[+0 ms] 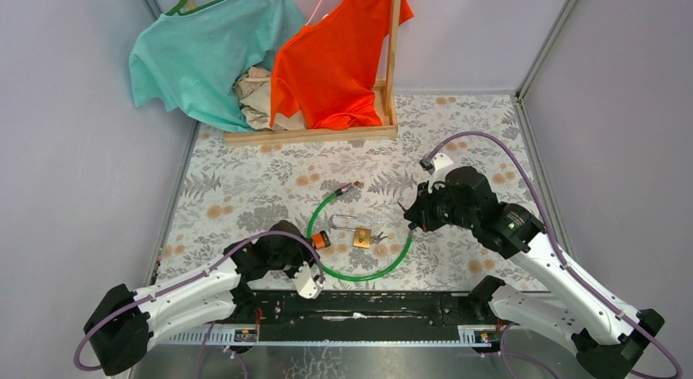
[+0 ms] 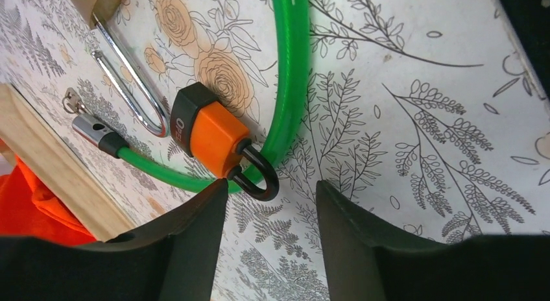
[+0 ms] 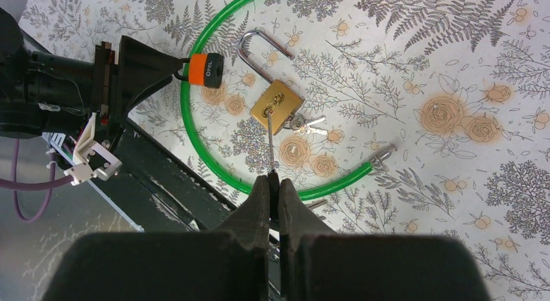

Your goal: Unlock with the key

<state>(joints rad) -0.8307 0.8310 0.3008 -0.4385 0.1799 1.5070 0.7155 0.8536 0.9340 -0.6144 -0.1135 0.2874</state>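
A brass padlock (image 3: 277, 111) with a silver shackle lies on the floral table inside a loop of green cable (image 3: 194, 152). Spare keys (image 3: 310, 124) lie beside it. My right gripper (image 3: 273, 179) is shut on a key (image 3: 270, 142). Its thin blade points at the brass body, and whether it is inserted I cannot tell. A small orange padlock (image 2: 211, 135) lies with its black shackle across the cable. My left gripper (image 2: 271, 197) is open and empty just short of that shackle. In the top view, the brass padlock (image 1: 361, 238) lies between the left gripper (image 1: 309, 250) and the right gripper (image 1: 407, 216).
A wooden rack (image 1: 327, 134) with a teal shirt (image 1: 204, 56) and an orange shirt (image 1: 335, 56) stands at the back. A black rail (image 1: 368, 307) runs along the near edge. Grey walls close both sides.
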